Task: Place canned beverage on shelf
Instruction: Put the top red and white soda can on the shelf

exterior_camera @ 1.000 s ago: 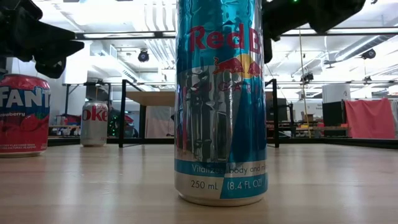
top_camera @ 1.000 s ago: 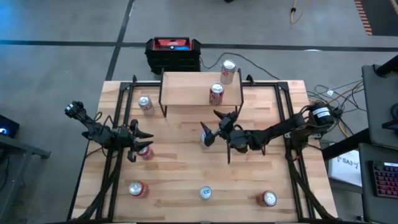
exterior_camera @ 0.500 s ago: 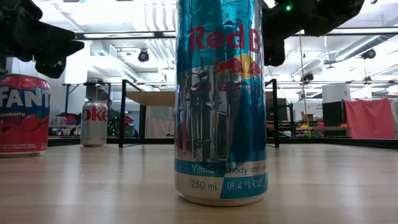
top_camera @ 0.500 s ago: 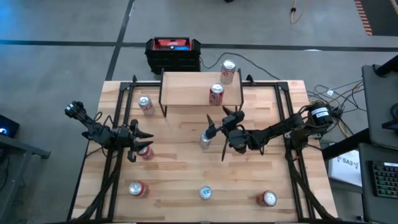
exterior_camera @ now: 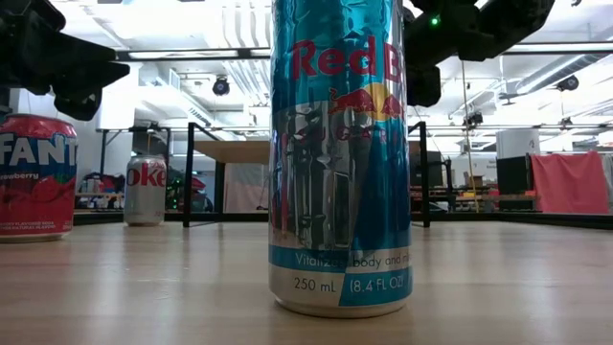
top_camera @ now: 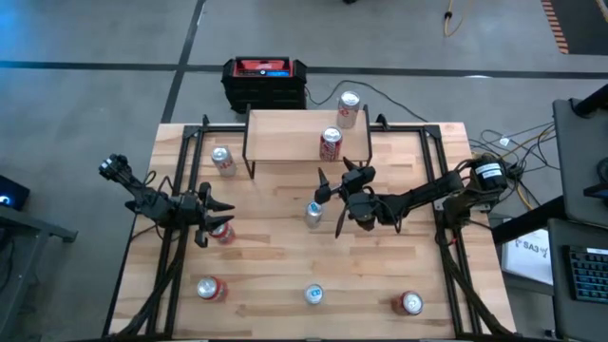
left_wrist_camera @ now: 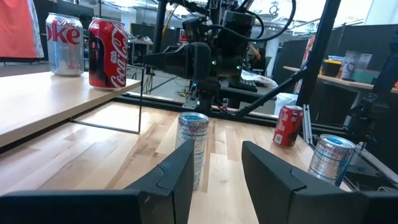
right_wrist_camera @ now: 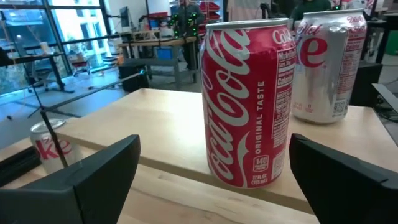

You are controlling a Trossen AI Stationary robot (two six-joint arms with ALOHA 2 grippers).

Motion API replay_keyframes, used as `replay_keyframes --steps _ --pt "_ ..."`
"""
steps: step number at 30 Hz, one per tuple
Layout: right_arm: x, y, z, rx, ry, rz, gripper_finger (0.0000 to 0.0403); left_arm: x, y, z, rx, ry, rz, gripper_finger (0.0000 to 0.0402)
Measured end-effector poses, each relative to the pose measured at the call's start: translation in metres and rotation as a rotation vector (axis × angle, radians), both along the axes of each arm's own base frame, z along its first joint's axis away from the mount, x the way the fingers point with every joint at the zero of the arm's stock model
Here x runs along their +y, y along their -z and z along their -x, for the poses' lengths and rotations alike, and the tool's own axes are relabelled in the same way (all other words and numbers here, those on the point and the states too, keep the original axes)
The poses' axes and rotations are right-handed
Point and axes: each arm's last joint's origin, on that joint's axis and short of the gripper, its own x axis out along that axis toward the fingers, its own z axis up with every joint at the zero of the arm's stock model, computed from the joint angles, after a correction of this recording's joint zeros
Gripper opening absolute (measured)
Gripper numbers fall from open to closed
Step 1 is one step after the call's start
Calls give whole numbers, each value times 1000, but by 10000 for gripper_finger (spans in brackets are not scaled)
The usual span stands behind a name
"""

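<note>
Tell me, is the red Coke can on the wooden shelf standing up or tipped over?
Standing up. The Coca-Cola can sits flat on its base on the shelf, lettering running straight up its side, untouched.

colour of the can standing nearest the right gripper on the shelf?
Red with white Coca-Cola script, the Coca-Cola can on the shelf; clearest in the right wrist view.

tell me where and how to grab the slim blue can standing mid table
Grip the slim blue can across its straight side wall, around mid-height, coming in level from the right gripper's side. It stands upright with bare table around it, so open fingers can straddle it. The shelf lies beyond it, so I'd avoid approaching from there.
</note>
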Motion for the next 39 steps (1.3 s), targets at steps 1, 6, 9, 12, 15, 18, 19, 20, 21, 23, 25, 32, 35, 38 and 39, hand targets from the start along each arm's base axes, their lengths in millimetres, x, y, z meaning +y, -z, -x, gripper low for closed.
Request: replay_keyframes --steps 1,6,9,12,15,18,19,20,21,23,25,32,35,38,39 --pt "0 0 0 -3 1 -2 397 0 0 0 0 0 0 118" --pt "-3 0 0 -9 -1 -6 400 0 0 0 0 0 0 118" --pt "-7 0 -1 -11 -7 -9 400 0 0 0 0 0 0 118" --pt "-11 0 -1 -31 -2 -21 400 0 0 0 0 0 0 118" --pt "-13 0 -2 -49 1 -32 400 0 0 0 0 0 0 118" --pt "-16 0 -2 -50 5 -32 400 0 0 0 0 0 0 118" --pt "-17 0 -2 -52 -3 -35 400 0 0 0 0 0 0 118" --pt "-20 0 -2 -54 -1 -36 400 0 0 0 0 0 0 118" --pt "-22 0 -2 -54 6 -37 400 0 0 0 0 0 0 118" --pt "-28 0 -2 -57 20 -38 400 0 0 0 0 0 0 118" --pt "-34 0 -2 -71 33 -46 400 0 0 0 0 0 0 118" --pt "-50 1 -2 -79 47 -58 400 0 0 0 0 0 0 118" --pt "-56 1 -2 -77 23 -65 400 0 0 0 0 0 0 118" --pt "-61 1 -2 -73 10 -67 400 0 0 0 0 0 0 118" --pt "-63 1 -2 -69 13 -66 400 0 0 0 0 0 0 118"
